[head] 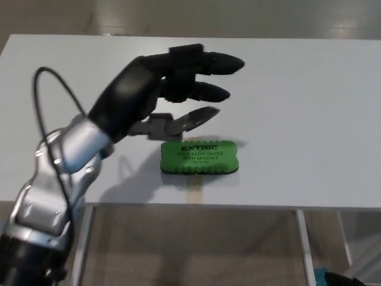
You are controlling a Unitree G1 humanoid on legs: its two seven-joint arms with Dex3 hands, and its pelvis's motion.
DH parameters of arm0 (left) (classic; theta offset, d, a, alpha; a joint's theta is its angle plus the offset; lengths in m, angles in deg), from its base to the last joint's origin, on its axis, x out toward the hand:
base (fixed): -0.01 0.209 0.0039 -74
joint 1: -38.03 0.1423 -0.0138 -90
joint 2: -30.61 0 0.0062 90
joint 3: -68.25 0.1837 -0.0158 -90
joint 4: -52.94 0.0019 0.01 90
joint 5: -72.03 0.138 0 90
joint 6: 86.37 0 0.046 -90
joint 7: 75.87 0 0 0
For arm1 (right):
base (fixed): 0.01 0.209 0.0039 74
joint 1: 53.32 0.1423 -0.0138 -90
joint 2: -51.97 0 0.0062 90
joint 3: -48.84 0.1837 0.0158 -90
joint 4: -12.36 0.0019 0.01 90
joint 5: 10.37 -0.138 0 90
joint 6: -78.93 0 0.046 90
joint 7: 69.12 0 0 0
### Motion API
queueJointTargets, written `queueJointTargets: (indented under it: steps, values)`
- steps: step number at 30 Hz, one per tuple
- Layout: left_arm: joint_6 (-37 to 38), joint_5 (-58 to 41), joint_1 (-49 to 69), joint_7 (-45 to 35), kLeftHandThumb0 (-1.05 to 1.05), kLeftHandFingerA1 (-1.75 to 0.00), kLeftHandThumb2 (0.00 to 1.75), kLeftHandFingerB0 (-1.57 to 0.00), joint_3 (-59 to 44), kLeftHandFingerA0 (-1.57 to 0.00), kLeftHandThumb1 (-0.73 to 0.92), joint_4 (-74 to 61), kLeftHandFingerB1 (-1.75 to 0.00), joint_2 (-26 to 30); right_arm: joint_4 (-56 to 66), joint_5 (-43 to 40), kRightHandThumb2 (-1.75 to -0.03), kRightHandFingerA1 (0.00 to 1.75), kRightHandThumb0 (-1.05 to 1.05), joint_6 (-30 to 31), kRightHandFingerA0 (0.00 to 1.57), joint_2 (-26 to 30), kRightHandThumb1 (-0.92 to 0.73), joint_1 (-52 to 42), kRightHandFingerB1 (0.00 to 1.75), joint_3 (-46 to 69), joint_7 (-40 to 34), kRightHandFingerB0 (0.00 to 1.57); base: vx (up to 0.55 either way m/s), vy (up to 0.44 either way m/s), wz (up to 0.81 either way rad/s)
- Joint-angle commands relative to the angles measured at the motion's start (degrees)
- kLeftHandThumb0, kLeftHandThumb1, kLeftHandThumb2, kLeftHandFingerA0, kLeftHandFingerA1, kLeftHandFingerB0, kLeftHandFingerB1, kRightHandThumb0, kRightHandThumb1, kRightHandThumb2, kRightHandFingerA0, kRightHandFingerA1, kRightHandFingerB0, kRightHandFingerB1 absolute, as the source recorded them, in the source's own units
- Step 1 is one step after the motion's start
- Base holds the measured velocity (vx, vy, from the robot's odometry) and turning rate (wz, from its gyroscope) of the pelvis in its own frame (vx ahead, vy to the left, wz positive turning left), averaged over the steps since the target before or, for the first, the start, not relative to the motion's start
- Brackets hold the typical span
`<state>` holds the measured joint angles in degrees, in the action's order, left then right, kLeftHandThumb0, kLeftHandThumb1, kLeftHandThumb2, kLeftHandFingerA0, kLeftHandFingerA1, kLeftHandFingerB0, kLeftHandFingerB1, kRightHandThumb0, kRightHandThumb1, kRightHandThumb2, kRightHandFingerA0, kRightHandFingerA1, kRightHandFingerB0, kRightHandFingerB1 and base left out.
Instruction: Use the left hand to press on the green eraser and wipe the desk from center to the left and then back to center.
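A green whiteboard eraser [199,157] with black "EXTRIC" lettering lies flat near the front middle of the white desk [297,101], over a strip of tan tape [194,193]. My left hand [169,89] hovers above and just behind the eraser, open, its fingers stretched toward the right and its thumb [193,118] reaching down close to the eraser's top edge. It holds nothing, and I cannot tell whether the thumb touches the eraser. The silver left forearm [65,161] comes in from the lower left. A bit of my right hand shows at the bottom right corner.
The desk's front edge [238,207] runs just below the eraser, with white legs [305,244] and floor beneath. A black cable [50,80] loops off my left wrist over the desk's left side.
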<state>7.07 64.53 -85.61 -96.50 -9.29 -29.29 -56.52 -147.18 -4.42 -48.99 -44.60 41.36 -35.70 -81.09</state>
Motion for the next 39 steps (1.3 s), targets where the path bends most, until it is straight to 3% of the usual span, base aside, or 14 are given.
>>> queueJointTargets:
  steps: [1,2,3,4,6,7,8,9,16,28,39]
  values:
    - [1.6,7.1,-4.8,3.1,-0.23,-0.47,0.65,-0.64,1.6,-0.82,0.82,7.7,-0.39,-3.3,-0.2,-0.5,-0.57,0.50,-0.27,-2.2,0.74,-0.6,-0.58,-0.4,0.45,0.4,-0.1,0.60,0.00,0.000,0.00]
    - [2.0,9.1,-6.3,4.3,-0.20,-0.49,0.65,-0.75,2.5,-0.87,0.83,9.9,-0.42,-4.4,-0.1,-0.3,-0.56,0.50,-0.28,-2.4,0.74,-0.6,-0.58,-0.4,0.45,0.3,-0.2,0.61,0.00,0.000,0.00]
    - [2.1,10.2,-7.0,4.9,-0.20,-0.49,0.65,-0.75,3.0,-0.87,0.83,11.0,-0.42,-4.9,-0.2,-0.1,-0.56,0.50,-0.28,-2.5,0.74,-0.5,-0.58,-0.4,0.45,0.1,-0.3,0.61,0.00,0.000,0.00]
    - [2.3,11.6,-8.1,5.8,-0.16,-0.53,0.66,-0.91,3.9,-0.96,0.81,12.6,-0.50,-5.6,-0.1,0.2,-0.56,0.51,-0.28,-2.5,0.75,-0.5,-0.58,-0.4,0.46,0.0,-0.8,0.61,0.00,0.000,0.00]
    - [2.8,13.3,-9.3,6.7,-0.16,-0.53,0.66,-0.91,4.8,-0.96,0.81,15.0,-0.50,-6.6,-0.1,0.4,-0.56,0.51,-0.28,-2.6,0.75,-0.6,-0.58,-0.4,0.46,-0.1,-1.5,0.61,0.00,0.000,0.00]
    - [2.8,13.5,-9.5,6.9,-0.16,-0.59,0.65,-0.92,4.9,-0.97,0.81,15.6,-0.68,-6.9,-0.1,0.3,-0.56,0.51,-0.28,-2.6,0.75,-0.6,-0.58,-0.4,0.46,-0.1,-1.4,0.61,0.00,0.000,0.00]
    - [2.9,13.8,-9.8,7.2,-0.16,-0.59,0.65,-0.92,5.0,-0.97,0.81,16.5,-0.68,-7.4,-0.1,0.2,-0.56,0.51,-0.28,-2.5,0.75,-0.6,-0.58,-0.4,0.46,0.0,-1.2,0.61,0.00,0.000,0.00]
    - [2.4,14.5,-9.6,8.2,-0.16,-0.81,0.64,-0.79,5.4,-0.98,0.83,17.2,-1.02,-8.2,-0.1,0.2,-0.56,0.51,-0.28,-2.4,0.75,-0.6,-0.58,-0.4,0.46,-0.1,-1.2,0.62,0.00,0.000,0.00]
    - [0.1,16.8,-8.5,11.5,-0.16,-1.00,0.61,-0.80,5.8,-0.97,0.86,21.6,-0.95,-11.8,-0.1,0.4,-0.56,0.51,-0.28,-1.8,0.75,-0.4,-0.58,-0.2,0.46,-0.4,-1.3,0.62,0.00,0.000,0.00]
    - [2.8,19.0,-6.7,14.7,-0.16,-0.97,0.62,-0.79,5.0,-0.98,0.86,28.5,-0.91,-14.2,-0.2,0.0,-0.56,0.51,-0.28,-1.7,0.75,-0.7,-0.58,-0.4,0.46,-0.3,-1.0,0.62,0.00,0.000,0.00]
    - [6.6,16.3,-6.9,18.3,-0.16,-1.09,0.65,-0.79,-2.5,-0.91,0.86,37.0,-0.96,-15.0,-0.1,0.1,-0.56,0.51,-0.29,-2.1,0.75,-1.3,-0.59,-1.2,0.46,-0.4,-0.7,0.63,0.00,0.000,0.00]
